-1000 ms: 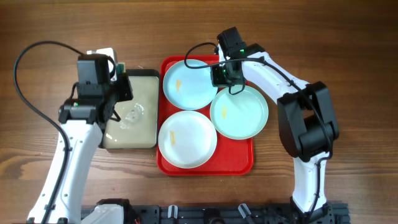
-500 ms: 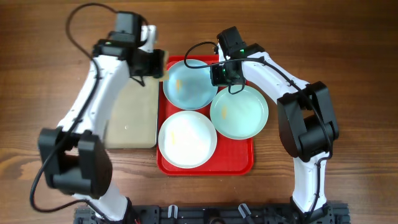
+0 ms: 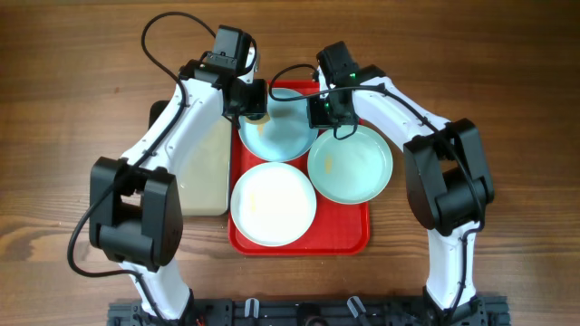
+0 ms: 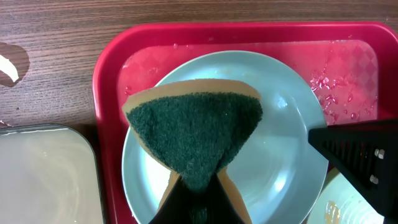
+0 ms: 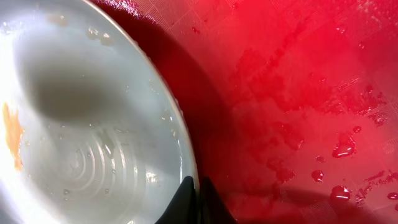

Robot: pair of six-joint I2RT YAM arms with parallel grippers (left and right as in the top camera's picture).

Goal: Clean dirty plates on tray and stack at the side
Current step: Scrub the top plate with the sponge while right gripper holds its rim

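The red tray holds three plates: a light-blue plate at the back, a light-blue plate with an orange smear at the right, and a white plate in front. My left gripper is shut on a green sponge with a tan back, held over the back plate. My right gripper is shut on that plate's right rim, its fingers pinching the edge. An orange smear shows on the plate in the right wrist view.
A beige tray with cloudy water stands left of the red tray and shows in the left wrist view. Water drops lie on the red tray's floor. The right gripper's black body sits at the plate's right edge.
My left arm has swung from the beige tray to the back of the red tray, bringing the sponge over the back light-blue plate. The right arm has not moved.
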